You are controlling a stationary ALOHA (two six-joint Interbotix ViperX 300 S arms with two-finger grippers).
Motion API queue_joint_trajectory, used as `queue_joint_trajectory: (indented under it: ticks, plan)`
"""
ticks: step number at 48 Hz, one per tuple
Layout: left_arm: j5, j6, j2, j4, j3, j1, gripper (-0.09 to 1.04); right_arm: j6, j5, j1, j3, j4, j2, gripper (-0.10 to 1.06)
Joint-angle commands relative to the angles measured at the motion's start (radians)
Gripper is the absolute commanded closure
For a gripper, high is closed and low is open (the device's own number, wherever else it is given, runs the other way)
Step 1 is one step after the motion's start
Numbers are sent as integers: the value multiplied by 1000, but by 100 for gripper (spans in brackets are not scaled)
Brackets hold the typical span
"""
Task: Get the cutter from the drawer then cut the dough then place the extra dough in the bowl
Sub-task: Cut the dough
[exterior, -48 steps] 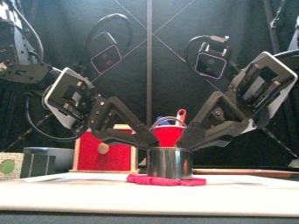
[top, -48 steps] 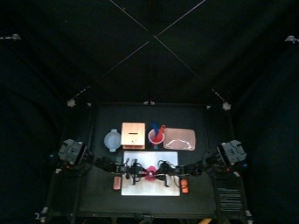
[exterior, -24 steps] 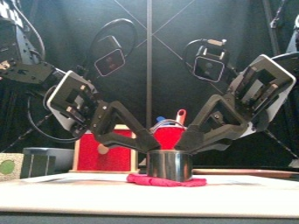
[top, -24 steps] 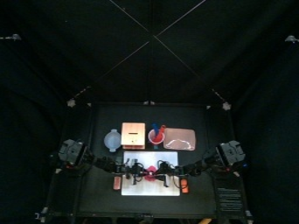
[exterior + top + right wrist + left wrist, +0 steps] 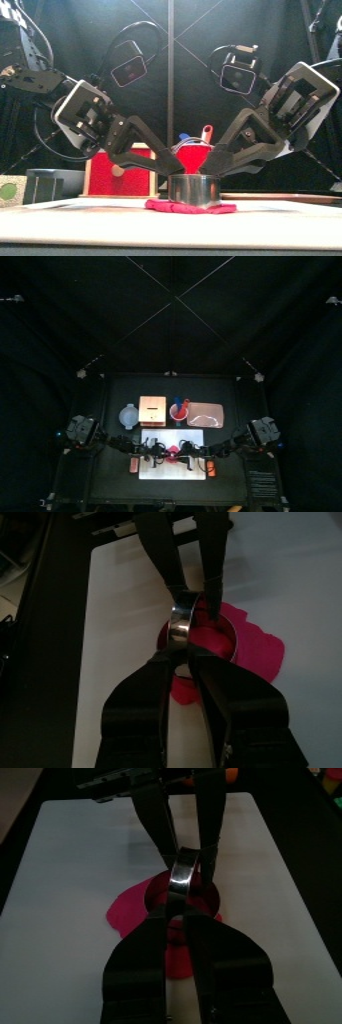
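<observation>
Left pincer (image 5: 179, 876), right pincer (image 5: 187, 622) both pinch cutter (image 5: 195, 188).

Black table (image 5: 120, 391); on it white board (image 5: 174, 472), wooden box (image 5: 152, 409), bowl (image 5: 127, 414), pink tray (image 5: 209, 414)

Black curtains (image 5: 80, 316); small black table (image 5: 234, 391)

The flat dough disc (image 5: 187, 207) is magenta-pink, the cutting board (image 5: 80, 848) plain white, and the round metal cutter (image 5: 195, 188) shiny silver-grey. At the cutter's twelve o'clock a red cup (image 5: 195, 158) holds a blue toy knife (image 5: 183, 137) and a red toy knife (image 5: 207, 131). The pale wooden box (image 5: 152, 409) has a red drawer front (image 5: 118, 172). A blue-grey bowl (image 5: 128, 414) is at its nine o'clock, and a flat pink tray (image 5: 203, 413) at three.
</observation>
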Motion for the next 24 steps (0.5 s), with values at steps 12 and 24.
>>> queue_joint_trajectory:
  ticks: [12,24]
  plan:
    - [81,-2,66,3,5,-35,52,8,41,-8,2,11,41,40]
    - [103,-2,66,3,5,-29,52,8,54,-11,0,11,51,40]
